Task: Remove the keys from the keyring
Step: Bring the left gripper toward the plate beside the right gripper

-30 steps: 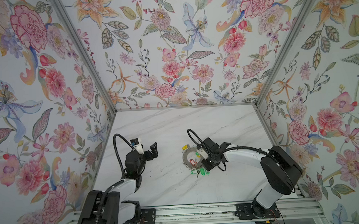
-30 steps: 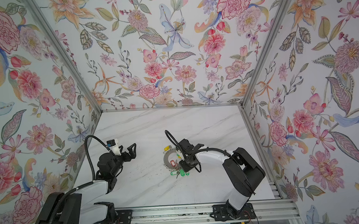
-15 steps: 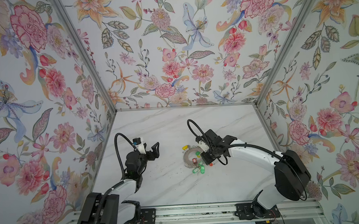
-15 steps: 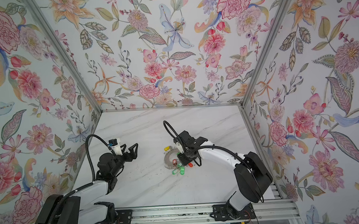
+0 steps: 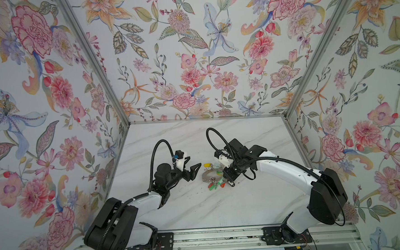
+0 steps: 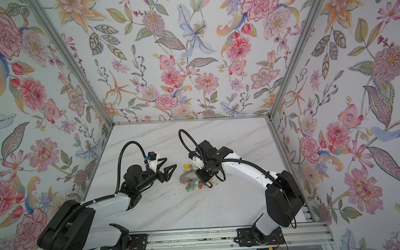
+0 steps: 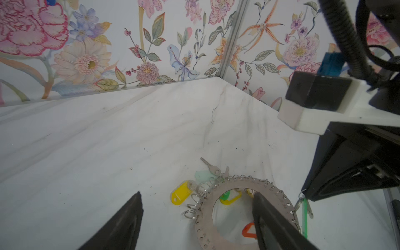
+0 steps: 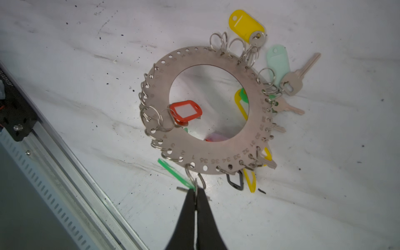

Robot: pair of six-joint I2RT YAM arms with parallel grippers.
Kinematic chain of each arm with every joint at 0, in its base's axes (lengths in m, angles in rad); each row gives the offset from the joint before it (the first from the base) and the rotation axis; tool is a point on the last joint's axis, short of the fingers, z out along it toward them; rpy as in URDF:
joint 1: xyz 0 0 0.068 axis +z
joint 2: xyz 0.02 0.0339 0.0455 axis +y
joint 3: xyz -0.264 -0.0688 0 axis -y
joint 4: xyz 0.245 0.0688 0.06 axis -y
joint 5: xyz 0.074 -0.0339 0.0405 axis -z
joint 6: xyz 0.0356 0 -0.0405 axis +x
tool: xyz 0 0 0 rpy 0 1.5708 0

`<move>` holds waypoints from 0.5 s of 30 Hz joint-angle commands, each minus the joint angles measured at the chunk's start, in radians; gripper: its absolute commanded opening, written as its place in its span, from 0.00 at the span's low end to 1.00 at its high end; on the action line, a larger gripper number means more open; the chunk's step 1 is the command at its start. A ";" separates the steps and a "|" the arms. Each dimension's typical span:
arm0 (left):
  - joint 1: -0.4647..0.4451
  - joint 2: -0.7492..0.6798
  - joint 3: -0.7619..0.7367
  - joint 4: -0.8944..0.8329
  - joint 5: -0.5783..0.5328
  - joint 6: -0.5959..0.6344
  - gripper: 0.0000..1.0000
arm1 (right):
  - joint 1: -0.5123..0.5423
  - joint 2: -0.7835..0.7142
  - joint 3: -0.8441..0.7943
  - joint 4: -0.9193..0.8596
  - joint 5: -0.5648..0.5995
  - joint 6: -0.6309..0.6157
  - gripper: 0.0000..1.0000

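Observation:
The keyring (image 8: 160,86), a flat grey disc with a wide hole, sits mid-table in both top views (image 5: 207,175) (image 6: 184,176). Keys (image 8: 300,73) on small split rings hang round its rim with yellow (image 8: 244,23), red (image 8: 186,111) and pale green tags. My right gripper (image 8: 195,191) is shut on the split ring of a green-tagged key (image 8: 173,171) at the disc's rim (image 5: 229,182). My left gripper (image 5: 194,161) (image 7: 197,194) is open just left of the keyring, with nothing between its fingers (image 7: 129,214).
Flowered walls close in the marble table (image 5: 198,208) on three sides. A metal rail (image 8: 65,173) runs along the front edge, near the right gripper. Dark specks dot the table around the keyring.
My left gripper has moved right, close to the keyring, and its jaws have narrowed a little. The right gripper has closed at the disc's rim while its arm shifted.

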 commanded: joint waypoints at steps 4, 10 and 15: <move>-0.063 0.109 0.073 0.048 0.173 0.046 0.77 | -0.029 -0.021 -0.082 -0.005 0.156 0.056 0.06; -0.162 0.225 0.171 -0.029 0.249 0.123 0.86 | -0.032 -0.074 -0.073 -0.015 0.161 0.041 0.07; -0.206 0.317 0.263 -0.115 0.222 0.188 0.72 | -0.043 -0.110 -0.085 -0.013 0.157 0.045 0.07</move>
